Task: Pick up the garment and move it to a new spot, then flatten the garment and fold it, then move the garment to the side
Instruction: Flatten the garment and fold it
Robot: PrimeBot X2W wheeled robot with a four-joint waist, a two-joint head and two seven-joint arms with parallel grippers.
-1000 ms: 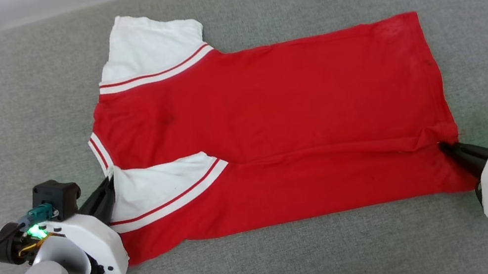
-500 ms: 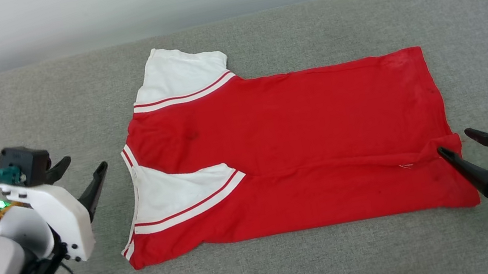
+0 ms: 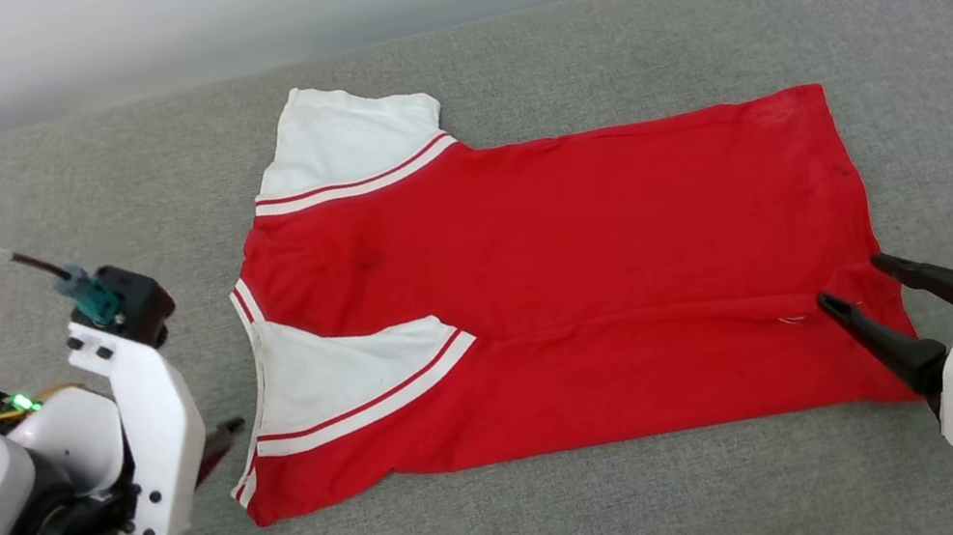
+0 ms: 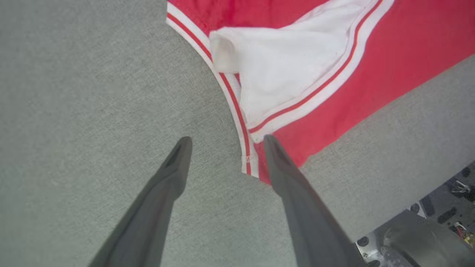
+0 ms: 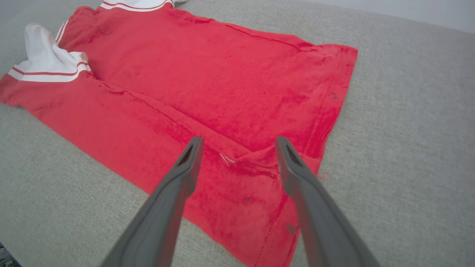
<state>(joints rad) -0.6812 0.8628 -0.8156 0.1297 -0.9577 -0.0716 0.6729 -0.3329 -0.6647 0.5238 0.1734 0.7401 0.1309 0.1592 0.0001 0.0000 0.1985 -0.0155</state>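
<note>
Where the garment lies: the garment [image 3: 559, 292], a red soft-fabric T-shirt with white short sleeves and thin striped seams, is spread across the middle of the flat grey woven cushion surface [image 3: 31, 189], collar to the robot's left, hem to its right.
Fold state: near long edge turned up over the body, with the near sleeve [image 3: 338, 370] lying on top; the far sleeve [image 3: 346, 138] pokes out flat. Judged part-folded.
Left gripper: the left gripper [image 4: 226, 141], two long dark tapered fingers, is spread apart and holds nothing. It sits just beside the near collar corner, one finger over the corner's edge.
Right gripper: the right gripper [image 5: 239, 141], same build, has its fingers apart and empty, poised above the hem end of the folded flap.
Risk, snag: a fingertip catching the loose flap would drag it open, since thin cloth likely slides easily on the weave.
Risk, layers: a pinch taking only the top layer would peel it off instead of carrying the fold.
Risk, skew: uneven pull between the two ends would twist and wrinkle the body.
Risk, sleeve: the far sleeve left out gives a lopsided bundle.
</note>
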